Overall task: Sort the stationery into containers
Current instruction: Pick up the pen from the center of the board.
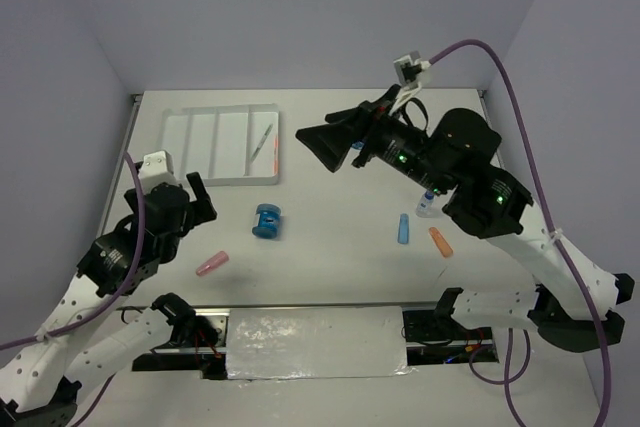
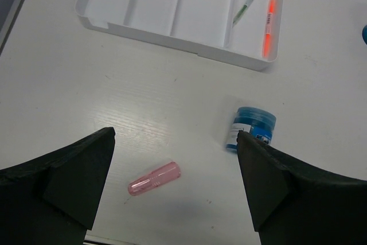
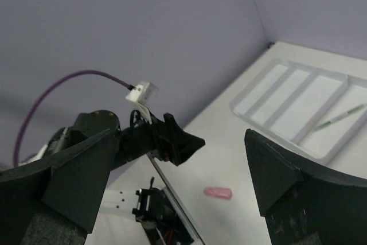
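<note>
The white four-compartment tray (image 1: 222, 181) lies at the back left, with a grey-green pen (image 1: 263, 139) and an orange pen (image 1: 275, 152) in its right-hand compartment. A blue spool (image 1: 268, 221), a pink piece (image 1: 212, 264), a blue stubby piece (image 1: 403, 228) and an orange one (image 1: 440, 241) lie loose on the table. My left gripper (image 1: 195, 209) is open and empty above the table. In the left wrist view (image 2: 174, 135) the pink piece (image 2: 155, 178) lies between its fingers, with the spool (image 2: 252, 127) at the right finger. My right gripper (image 1: 318, 147) is open, empty and raised.
A small blue-and-white item (image 1: 428, 205) lies partly hidden under the right arm. The right wrist view (image 3: 179, 135) looks across at the left arm (image 3: 155, 139), the tray (image 3: 269, 120) and the pink piece (image 3: 218, 193). Purple walls close in the table.
</note>
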Controlling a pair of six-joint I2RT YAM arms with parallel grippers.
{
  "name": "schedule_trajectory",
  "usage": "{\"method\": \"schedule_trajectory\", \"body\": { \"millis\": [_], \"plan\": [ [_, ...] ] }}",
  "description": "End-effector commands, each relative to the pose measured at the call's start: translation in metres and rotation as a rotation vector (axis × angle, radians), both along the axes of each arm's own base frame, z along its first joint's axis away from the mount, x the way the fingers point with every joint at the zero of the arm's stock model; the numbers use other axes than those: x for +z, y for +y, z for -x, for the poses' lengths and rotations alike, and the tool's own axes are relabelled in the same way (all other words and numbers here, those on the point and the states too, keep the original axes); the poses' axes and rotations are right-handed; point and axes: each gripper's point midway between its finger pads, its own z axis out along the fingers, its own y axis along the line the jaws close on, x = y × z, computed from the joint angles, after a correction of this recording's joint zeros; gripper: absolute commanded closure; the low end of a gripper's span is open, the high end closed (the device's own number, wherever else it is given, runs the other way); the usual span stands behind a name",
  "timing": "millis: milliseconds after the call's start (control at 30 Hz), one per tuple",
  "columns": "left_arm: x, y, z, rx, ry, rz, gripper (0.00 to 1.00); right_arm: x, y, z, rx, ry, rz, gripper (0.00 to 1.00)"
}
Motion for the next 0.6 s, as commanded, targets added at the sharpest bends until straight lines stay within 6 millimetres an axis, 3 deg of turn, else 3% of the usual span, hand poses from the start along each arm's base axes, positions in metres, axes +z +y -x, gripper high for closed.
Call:
{"method": "schedule_trajectory", "body": {
  "millis": [0, 300, 400, 467, 533, 567],
  "plan": [
    [0.008, -0.010, -0.011, 0.038, -0.033, 0.091, 0.01, -0.028, 0.014, -0.005, 0.023, 0.028, 0.127, 0.00],
    [-0.086, -0.017, 0.001, 0.186, 0.234, 0.137, 0.01, -0.023, 0.017, 0.012, 0.113, -0.006, 0.118, 0.00],
    [-0.128, -0.014, 0.013, 0.211, 0.317, 0.118, 0.01, -0.019, 0.018, 0.016, 0.138, -0.001, 0.114, 0.00],
    [-0.143, -0.018, 0.014, 0.209, 0.338, 0.140, 0.01, -0.020, 0.014, 0.019, 0.139, 0.003, 0.109, 0.00],
    [-0.161, -0.012, 0.018, 0.255, 0.366, 0.153, 0.01, -0.012, 0.007, 0.029, 0.160, -0.022, 0.068, 0.00],
    [-0.167, -0.009, 0.019, 0.292, 0.374, 0.172, 0.01, -0.017, 0.009, 0.031, 0.172, -0.024, 0.068, 0.00]
  ]
}}
